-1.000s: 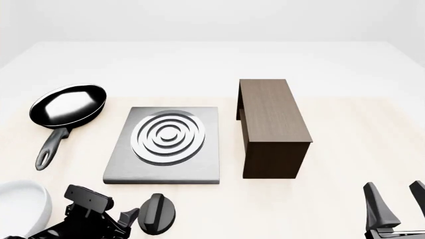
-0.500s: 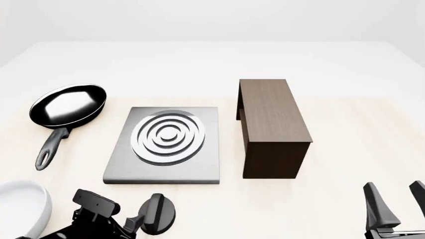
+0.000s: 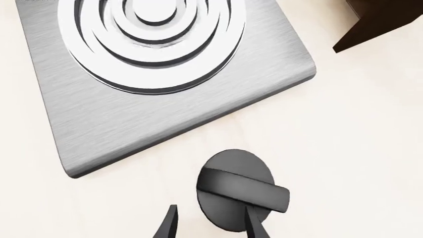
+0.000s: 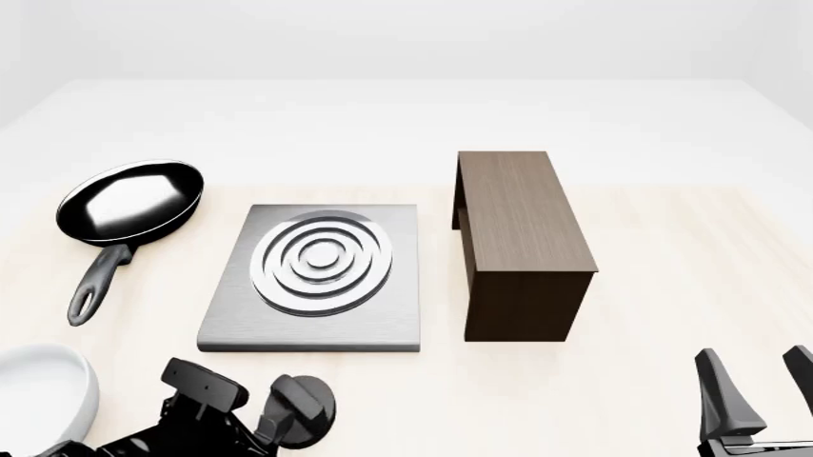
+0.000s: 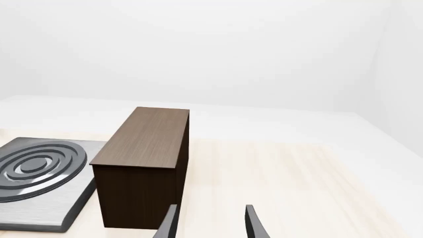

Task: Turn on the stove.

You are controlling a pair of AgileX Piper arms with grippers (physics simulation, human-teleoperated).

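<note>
Step in hand: turning the knob [image 3: 236,190], which sits just in front of the stove [image 4: 314,278]. Left gripper [image 3: 210,224] is spread, 1 finger overlapping the knob's ridge. Next: finish rotating. Right gripper [image 5: 208,222] idles, spread.

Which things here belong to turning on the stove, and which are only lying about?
Belong to the job:
stove slab
black knob
left claw

Only lying about:
frying pan
wooden box
white bowl
right claw, idle
</note>
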